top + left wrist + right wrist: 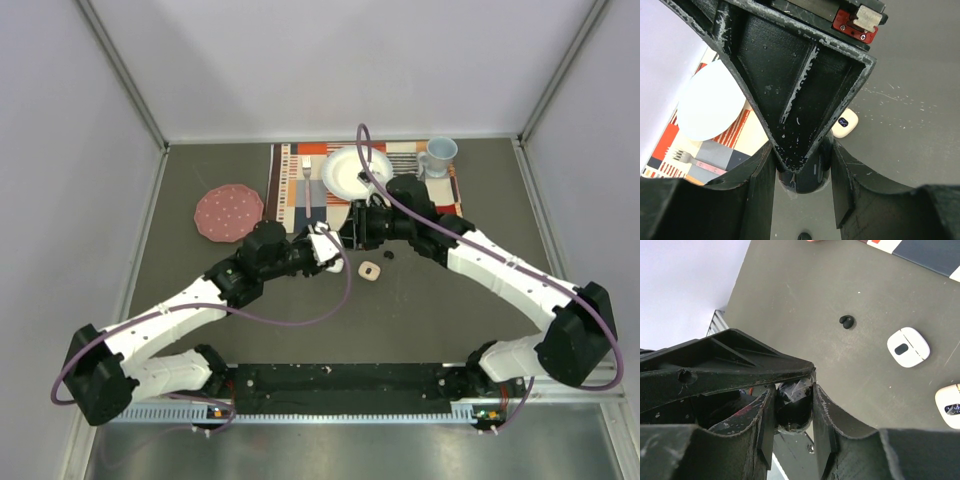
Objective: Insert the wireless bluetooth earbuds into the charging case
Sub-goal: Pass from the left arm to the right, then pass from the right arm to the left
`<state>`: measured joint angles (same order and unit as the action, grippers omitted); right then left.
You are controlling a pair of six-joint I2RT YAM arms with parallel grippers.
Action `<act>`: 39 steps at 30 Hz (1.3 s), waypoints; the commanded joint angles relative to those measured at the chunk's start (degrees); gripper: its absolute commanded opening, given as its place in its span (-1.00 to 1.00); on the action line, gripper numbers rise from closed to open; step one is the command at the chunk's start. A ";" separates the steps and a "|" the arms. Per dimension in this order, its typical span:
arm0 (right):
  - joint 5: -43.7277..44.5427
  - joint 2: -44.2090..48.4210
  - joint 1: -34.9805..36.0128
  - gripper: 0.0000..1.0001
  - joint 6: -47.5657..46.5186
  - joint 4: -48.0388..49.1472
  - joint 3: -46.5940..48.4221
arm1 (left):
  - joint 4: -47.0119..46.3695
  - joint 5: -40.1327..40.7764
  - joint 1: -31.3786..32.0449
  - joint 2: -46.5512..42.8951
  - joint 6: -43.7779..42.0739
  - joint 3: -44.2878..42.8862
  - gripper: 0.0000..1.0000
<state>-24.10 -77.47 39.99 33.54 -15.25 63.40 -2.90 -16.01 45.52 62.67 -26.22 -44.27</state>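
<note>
A black rounded charging case (807, 177) hangs above the table between both grippers. My left gripper (801, 155) is shut on it, its fingers pressed to both sides. My right gripper (793, 395) is also shut on the same case (792, 415), which has a scrap of clear film on top. In the top view the two grippers, left (330, 250) and right (352, 232), meet at the table's middle. One black earbud (846, 321) lies loose on the grey table, also seen from above (388, 255). Another black earbud lies near a white case.
A beige case (369, 270) lies near one black earbud. The right wrist view shows a white case (908, 347) and a cream case (949, 399). Behind are a striped placemat (290, 185), white plate (350, 172), fork (307, 185), blue mug (440, 153) and pink disc (228, 212).
</note>
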 commanded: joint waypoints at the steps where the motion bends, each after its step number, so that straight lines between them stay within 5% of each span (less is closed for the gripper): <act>1: 1.42 0.74 0.44 -0.82 -1.46 -1.10 2.70 | -4.93 0.54 0.36 -0.71 1.17 -2.75 -1.00; 3: 1.51 1.01 0.44 -1.00 -1.37 -0.84 2.70 | -5.10 1.50 0.36 -0.80 1.69 -2.75 -0.86; 6: 1.95 1.44 0.44 -1.00 -1.37 -0.75 3.14 | -6.15 2.56 0.36 -1.68 2.74 -1.79 -0.71; 10: 3.00 2.67 0.35 -1.00 -0.67 0.13 3.40 | -9.40 3.00 0.36 -3.52 4.51 -0.12 -0.16; 17: 3.44 5.57 -2.28 -1.00 3.02 4.95 1.30 | -13.62 2.21 0.27 -6.42 8.72 3.66 0.21; 31: 0.19 12.68 -9.66 -1.00 5.57 14.35 -3.54 | -18.55 9.51 -1.04 -13.45 17.77 8.24 0.63; 39: -6.30 18.93 -10.54 -1.00 4.25 26.66 -8.81 | -16.09 7.84 -6.93 -14.07 33.67 4.46 0.92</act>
<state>-25.10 -62.54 30.02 38.59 -0.30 56.14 -17.39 -6.83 41.34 49.15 -3.03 -36.40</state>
